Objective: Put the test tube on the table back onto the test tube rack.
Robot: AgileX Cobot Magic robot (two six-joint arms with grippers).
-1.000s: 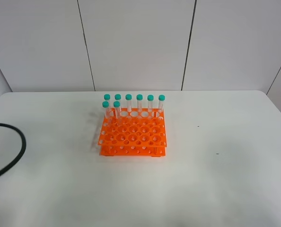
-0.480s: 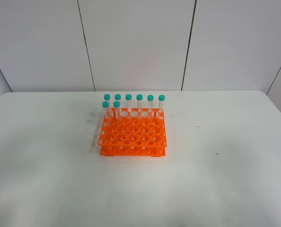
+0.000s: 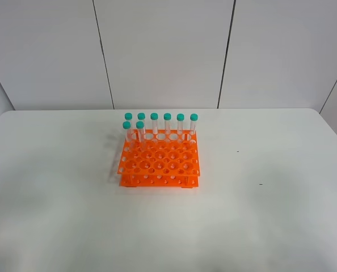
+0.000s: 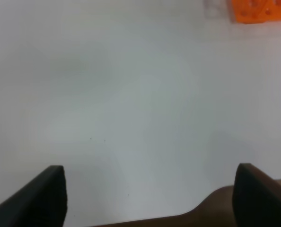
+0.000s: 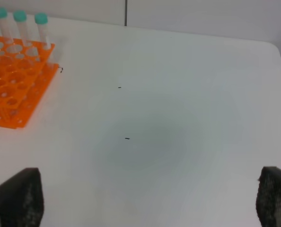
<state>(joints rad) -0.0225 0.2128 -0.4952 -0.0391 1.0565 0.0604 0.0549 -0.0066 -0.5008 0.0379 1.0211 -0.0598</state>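
The orange test tube rack [image 3: 159,164] stands upright near the middle of the white table [image 3: 270,215]. Several teal-capped tubes [image 3: 167,124] stand in its two back rows. No test tube lies loose on the table in any view. My left gripper [image 4: 152,198] is open and empty, well above bare table, with a corner of the rack [image 4: 261,10] far off. My right gripper [image 5: 145,198] is open and empty over bare table, to the right of the rack [image 5: 13,90] and its tubes [image 5: 20,26]. Neither gripper shows in the exterior high view.
Grey wall panels [image 3: 163,51] rise behind the table's back edge. Small dark specks [image 5: 127,138] mark the tabletop right of the rack. A brown edge [image 4: 216,208] shows under the left gripper.
A black cable loop at the exterior view's left edge one second ago has gone out of the picture. The rack and tubes have not moved.
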